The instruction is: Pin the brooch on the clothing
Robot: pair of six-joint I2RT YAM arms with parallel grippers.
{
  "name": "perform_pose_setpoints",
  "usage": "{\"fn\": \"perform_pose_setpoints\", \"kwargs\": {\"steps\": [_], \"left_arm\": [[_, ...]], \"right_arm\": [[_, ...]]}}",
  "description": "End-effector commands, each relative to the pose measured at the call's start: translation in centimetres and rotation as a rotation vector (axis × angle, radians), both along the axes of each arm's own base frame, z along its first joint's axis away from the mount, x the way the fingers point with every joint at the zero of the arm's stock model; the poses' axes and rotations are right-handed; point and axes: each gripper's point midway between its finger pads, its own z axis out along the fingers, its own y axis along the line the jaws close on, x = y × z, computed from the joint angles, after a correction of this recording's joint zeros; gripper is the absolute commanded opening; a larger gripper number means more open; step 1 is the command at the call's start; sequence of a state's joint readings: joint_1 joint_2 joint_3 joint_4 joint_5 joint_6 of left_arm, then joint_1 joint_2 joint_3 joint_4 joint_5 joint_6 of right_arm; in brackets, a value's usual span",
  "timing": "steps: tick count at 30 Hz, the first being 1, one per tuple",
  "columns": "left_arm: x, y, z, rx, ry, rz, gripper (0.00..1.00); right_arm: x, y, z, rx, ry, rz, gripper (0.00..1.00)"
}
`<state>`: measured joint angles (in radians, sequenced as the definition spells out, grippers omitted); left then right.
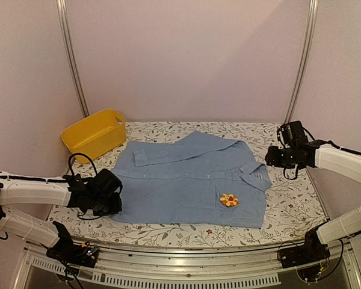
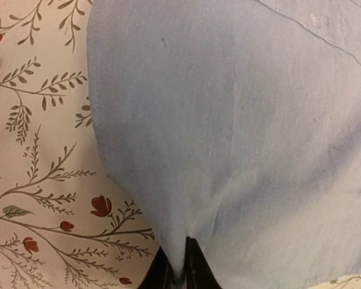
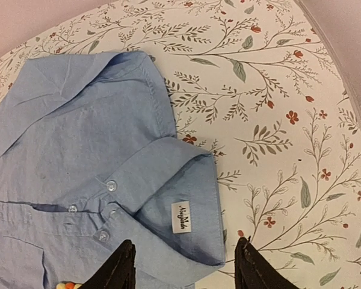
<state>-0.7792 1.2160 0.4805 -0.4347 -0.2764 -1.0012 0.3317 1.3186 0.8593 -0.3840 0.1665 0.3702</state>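
The light blue shirt (image 1: 192,180) lies flat on the floral tablecloth. The orange-yellow brooch (image 1: 229,200) with a red centre sits on the shirt's chest, near the pocket. My left gripper (image 1: 111,201) is at the shirt's left hem, shut on a fold of the blue cloth (image 2: 228,150), which rises between its dark fingers (image 2: 195,265). My right gripper (image 1: 275,158) is open and empty, hovering above the collar (image 3: 180,198) with its white label. A sliver of the brooch (image 3: 66,285) shows at the bottom edge of the right wrist view.
A yellow plastic basin (image 1: 94,133) stands at the back left, beside the shirt's sleeve. The floral tablecloth (image 1: 292,205) extends right of the shirt. Metal frame posts (image 1: 71,57) rise at both back corners.
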Motion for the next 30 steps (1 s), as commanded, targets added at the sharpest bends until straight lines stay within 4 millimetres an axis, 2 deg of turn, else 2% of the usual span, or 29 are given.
{"fn": "perform_pose_setpoints", "kwargs": {"steps": [1,2,5,6,10,13,17,21,22,26,30], "left_arm": [[-0.9,0.9,0.0,0.014,0.015,0.027,0.21],[-0.7,1.0,0.5,0.016,0.003,0.033,0.31],[0.3,1.2,2.6,0.036,-0.053,0.042,0.57],[0.9,1.1,3.6,0.041,-0.088,0.032,0.62],[3.8,0.0,8.1,0.059,-0.255,-0.013,0.72],[5.7,-0.1,10.8,0.115,-0.372,-0.040,0.81],[7.4,1.8,14.5,0.190,-0.564,0.030,0.91],[8.1,4.0,18.1,0.180,-0.828,0.105,0.96],[8.1,4.8,18.6,0.167,-0.874,0.129,0.97],[7.5,8.1,17.7,0.163,-0.929,0.212,0.99],[7.3,9.5,16.9,0.206,-0.908,0.228,0.99]], "right_arm": [[0.4,-3.2,1.2,0.006,-0.100,-0.087,0.60],[0.3,-4.3,1.3,0.000,-0.111,-0.117,0.66],[0.1,-6.5,2.0,-0.004,-0.167,-0.179,0.94],[0.0,-6.9,2.3,-0.004,-0.188,-0.187,0.98],[-0.5,-7.9,3.0,-0.015,-0.274,-0.221,0.99],[-1.0,-7.8,3.9,0.010,-0.356,-0.210,0.99],[-1.9,-7.8,4.4,0.024,-0.460,-0.197,0.99],[-3.2,-9.3,4.7,0.004,-0.555,-0.265,0.99],[-3.5,-9.8,5.0,0.003,-0.583,-0.290,0.99],[-4.4,-10.8,4.7,0.007,-0.624,-0.349,0.99],[-4.5,-10.7,4.7,0.012,-0.633,-0.344,0.99]]}}
